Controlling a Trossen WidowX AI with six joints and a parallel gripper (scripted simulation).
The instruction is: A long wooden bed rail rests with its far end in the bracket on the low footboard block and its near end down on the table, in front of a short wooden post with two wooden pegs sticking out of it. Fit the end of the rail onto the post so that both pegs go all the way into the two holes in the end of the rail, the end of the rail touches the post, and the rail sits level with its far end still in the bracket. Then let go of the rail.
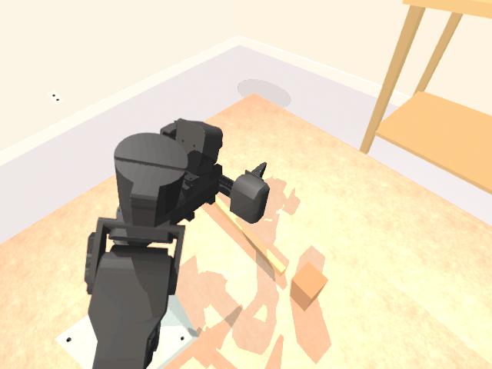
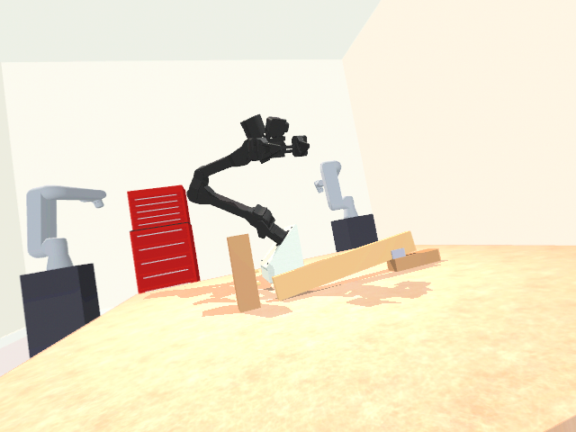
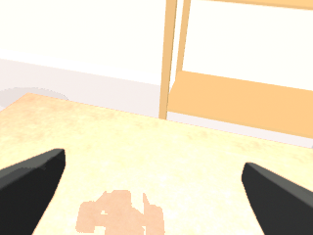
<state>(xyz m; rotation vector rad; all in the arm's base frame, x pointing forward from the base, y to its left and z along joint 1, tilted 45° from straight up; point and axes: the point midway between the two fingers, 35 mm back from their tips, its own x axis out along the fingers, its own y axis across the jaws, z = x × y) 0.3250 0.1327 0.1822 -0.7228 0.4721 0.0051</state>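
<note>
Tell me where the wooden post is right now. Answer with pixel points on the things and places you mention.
In the exterior view, the wooden post [image 1: 309, 280] [image 2: 243, 273] stands upright left of centre, just left of the rail's [image 1: 250, 236] [image 2: 344, 265] lowered end.
</note>
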